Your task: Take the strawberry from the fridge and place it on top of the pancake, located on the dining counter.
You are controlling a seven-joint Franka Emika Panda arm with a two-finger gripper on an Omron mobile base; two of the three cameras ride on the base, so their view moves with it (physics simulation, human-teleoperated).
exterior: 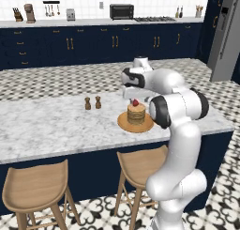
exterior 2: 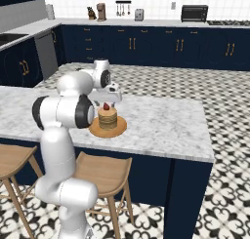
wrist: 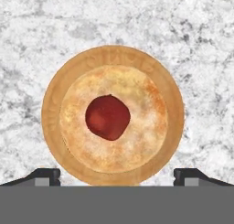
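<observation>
The strawberry [wrist: 108,117] rests on the middle of the pancake [wrist: 137,145], a tan stack on an orange-brown plate [wrist: 48,113] on the marbled dining counter [wrist: 45,35]. My gripper [wrist: 116,176] hangs just beyond it, open, with a dark fingertip at each side and nothing between them. From the base I see the gripper [exterior: 133,94] just beyond the strawberry [exterior: 135,103] and pancake [exterior: 136,114], and from the other side the gripper [exterior 2: 108,99], strawberry [exterior 2: 105,106] and pancake [exterior 2: 108,118]. The fridge [exterior: 227,32] stands far right, behind the counter.
Two small brown shakers [exterior: 92,103] stand on the dining counter [exterior: 56,126] left of the plate [exterior: 123,125]. Wooden stools [exterior: 35,187] [exterior: 140,165] sit under the counter's near edge. Navy wall cabinets [exterior 2: 146,48] run along the back.
</observation>
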